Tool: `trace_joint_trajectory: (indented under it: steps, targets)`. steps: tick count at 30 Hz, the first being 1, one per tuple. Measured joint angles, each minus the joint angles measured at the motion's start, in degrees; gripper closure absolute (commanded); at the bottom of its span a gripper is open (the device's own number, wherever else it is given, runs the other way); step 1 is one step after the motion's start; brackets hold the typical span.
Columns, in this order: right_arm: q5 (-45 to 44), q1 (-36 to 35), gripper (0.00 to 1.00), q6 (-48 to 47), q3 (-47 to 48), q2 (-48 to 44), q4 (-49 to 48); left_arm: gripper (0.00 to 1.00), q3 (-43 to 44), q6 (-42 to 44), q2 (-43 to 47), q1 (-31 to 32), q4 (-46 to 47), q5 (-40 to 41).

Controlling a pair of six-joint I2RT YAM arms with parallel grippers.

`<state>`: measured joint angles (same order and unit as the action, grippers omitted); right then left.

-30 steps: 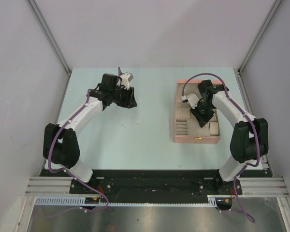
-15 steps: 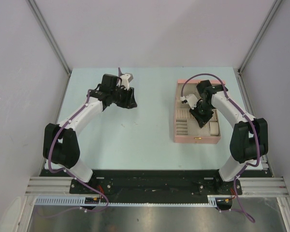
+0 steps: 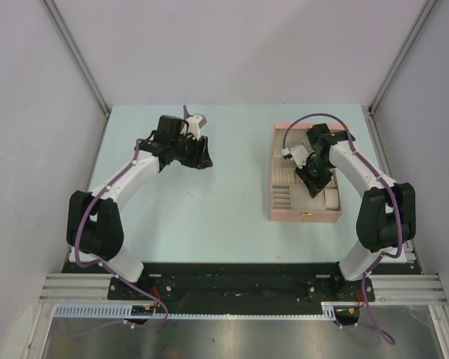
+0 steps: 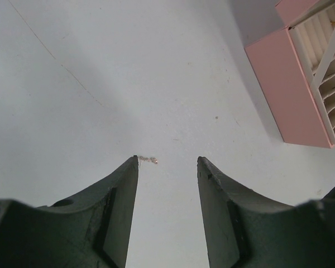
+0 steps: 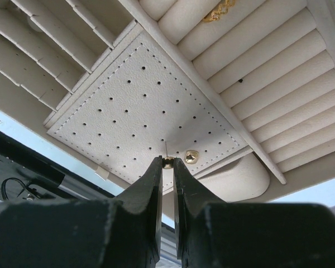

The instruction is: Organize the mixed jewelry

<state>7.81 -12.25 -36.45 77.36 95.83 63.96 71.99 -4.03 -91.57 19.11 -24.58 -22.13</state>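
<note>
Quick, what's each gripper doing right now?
Left gripper: open, empty, held above the table.
Right gripper: closed on a gold stud earring over the perforated earring panel.

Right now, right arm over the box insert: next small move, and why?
Probably ease the right gripper toward the perforated pad to seat the pin in a nearby hole. Its jaws are pinched on a small gold stud whose thin pin points at the pad; I cannot tell whether it has entered a hole yet. A second gold stud already sits just beside it.
</note>
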Motion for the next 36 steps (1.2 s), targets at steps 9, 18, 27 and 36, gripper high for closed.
trace_joint_trajectory:
  steps: [9, 18, 27, 36]
  targets:
    - [0.24, 0.00, 1.00, 0.00, 0.00, 0.00, 0.00, 0.48, 0.00, 0.00, 0.00, 0.00, 0.02, -0.48]
    - [0.42, 0.00, 1.00, -0.02, 0.00, 0.00, 0.04, 0.48, 0.00, 0.00, 0.00, 0.00, 0.02, -0.55]
    - [0.39, 0.00, 1.00, 0.00, 0.00, 0.07, 0.02, 0.48, 0.00, 0.00, 0.00, 0.00, 0.02, -0.55]
    - [0.15, -0.70, 1.00, 0.02, 0.00, 1.22, -0.28, 0.48, 0.00, 0.00, 0.00, 0.00, 0.02, -0.55]
